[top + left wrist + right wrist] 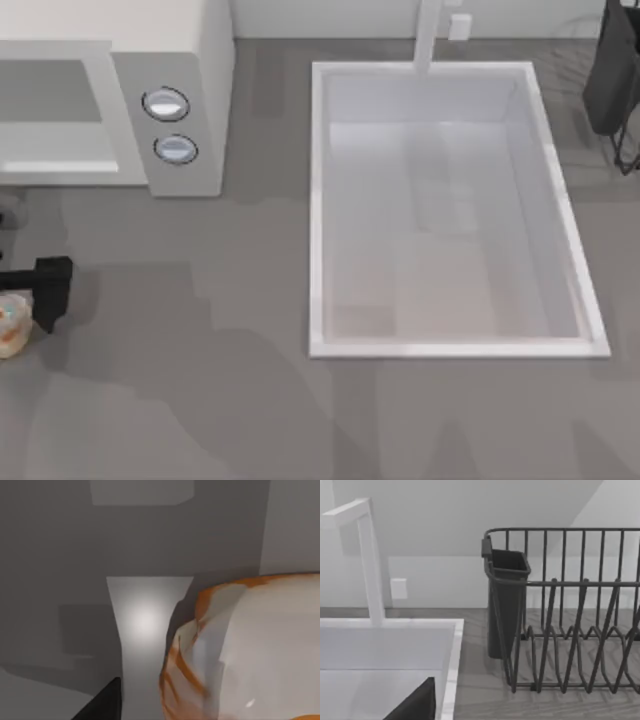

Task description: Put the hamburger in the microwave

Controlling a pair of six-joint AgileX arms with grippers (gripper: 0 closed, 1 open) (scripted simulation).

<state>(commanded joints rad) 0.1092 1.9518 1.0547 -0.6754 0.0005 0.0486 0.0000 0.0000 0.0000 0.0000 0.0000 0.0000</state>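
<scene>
Left gripper (30,295): at the far left edge of the table, below the microwave, right at the hamburger. One dark finger (52,290) lies beside the bun in the top view; the left wrist view has the bun close up with a dark fingertip (102,705) to one side. Whether the fingers pinch the bun or stand spread around it cannot be told

Hamburger (12,325): at the left edge of the top view, partly cut off, well below the microwave front. In the left wrist view (250,650) its pale side and orange rim are very near the camera

Microwave (190,60): top left of the table, two round knobs (166,104) on its panel, grey cavity to their left

Right arm: parked at the far right, beside the dish rack (570,630); its wrist view looks across the sink (320,200) and faucet (367,560)

Handling estimate: probably light, soft and squashy; the layers could shear or slide under a hard squeeze. The bun skin looks smooth, possibly slippery

Suggested hold: across the middle of the side, fingers on opposite flanks, gentle pressure, kept level

Risk: tilting on lift, or clipping the cavity edge on entry
</scene>
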